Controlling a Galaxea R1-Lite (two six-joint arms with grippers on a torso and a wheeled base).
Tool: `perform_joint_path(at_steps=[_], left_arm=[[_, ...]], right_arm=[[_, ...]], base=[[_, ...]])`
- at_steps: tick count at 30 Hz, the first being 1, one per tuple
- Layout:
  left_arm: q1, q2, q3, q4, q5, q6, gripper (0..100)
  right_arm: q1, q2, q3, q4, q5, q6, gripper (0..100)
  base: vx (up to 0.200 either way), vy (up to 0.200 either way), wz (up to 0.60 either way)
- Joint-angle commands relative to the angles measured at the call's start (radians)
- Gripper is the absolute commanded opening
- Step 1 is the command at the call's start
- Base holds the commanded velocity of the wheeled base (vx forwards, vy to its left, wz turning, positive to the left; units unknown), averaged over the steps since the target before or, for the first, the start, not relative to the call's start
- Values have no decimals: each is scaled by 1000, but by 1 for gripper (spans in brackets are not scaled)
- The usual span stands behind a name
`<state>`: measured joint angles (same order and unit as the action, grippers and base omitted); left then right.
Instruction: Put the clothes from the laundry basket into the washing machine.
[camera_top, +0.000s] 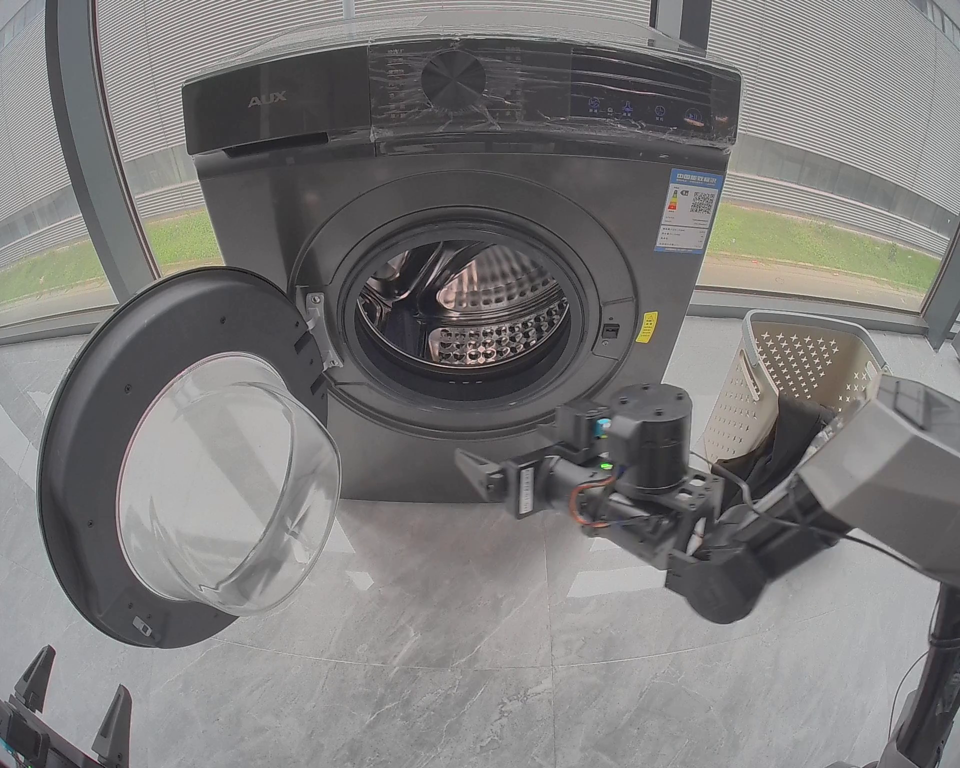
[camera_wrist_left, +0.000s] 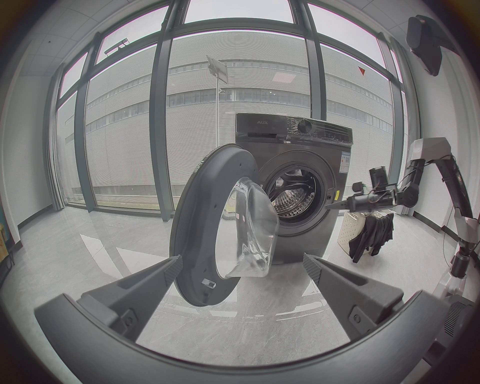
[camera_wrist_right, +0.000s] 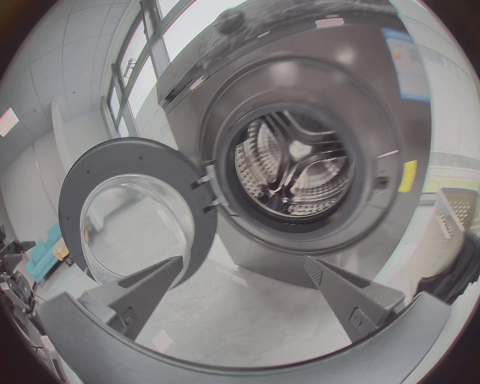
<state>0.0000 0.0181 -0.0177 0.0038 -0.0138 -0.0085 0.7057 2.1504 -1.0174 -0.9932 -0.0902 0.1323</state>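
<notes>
Marble floor (camera_top: 450, 620) gleams: right gripper (camera_wrist_right: 242, 260), spread and empty, hovers nearest the washing machine, clothes (camera_top: 785, 440) lying to its right.

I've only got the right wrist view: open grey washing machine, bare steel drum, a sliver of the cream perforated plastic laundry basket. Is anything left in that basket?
Observer: Yes, dark clothes hang over the rim of the cream laundry basket.
Operator: And my left arm?
Observer: The left gripper sits low, on the robot's side of the open round door, fingers apart, holding nothing.
</notes>
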Motion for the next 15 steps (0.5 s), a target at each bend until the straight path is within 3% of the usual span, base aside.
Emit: perform_joint_path(at_steps=[1,4,6,7,8,12,15], left_arm=[[0,-18,16,-1,2,2,100],[0,-18,16,-1,0,2,100],[0,-18,16,-1,0,2,100],[0,-18,16,-1,0,2,100],[0,-18,16,-1,0,2,100],[0,-18,16,-1,0,1,100],[0,-18,16,-1,0,1,100]], right_arm=[[-241,-478,519,-202,4,-91,100],[-339,-618,619,-197,14,-99,100],[-419,-718,691,-197,46,-112,100],[-419,-718,691,-197,46,-112,100],[-460,-810,764,-196,69,-117,100],[-477,-1005,942,-186,66,-119,100],[-494,-1129,1017,-131,66,-109,100]], base=[[0,0,0],[0,0,0],[0,0,0],[0,0,0],[0,0,0],[0,0,0],[0,0,0]])
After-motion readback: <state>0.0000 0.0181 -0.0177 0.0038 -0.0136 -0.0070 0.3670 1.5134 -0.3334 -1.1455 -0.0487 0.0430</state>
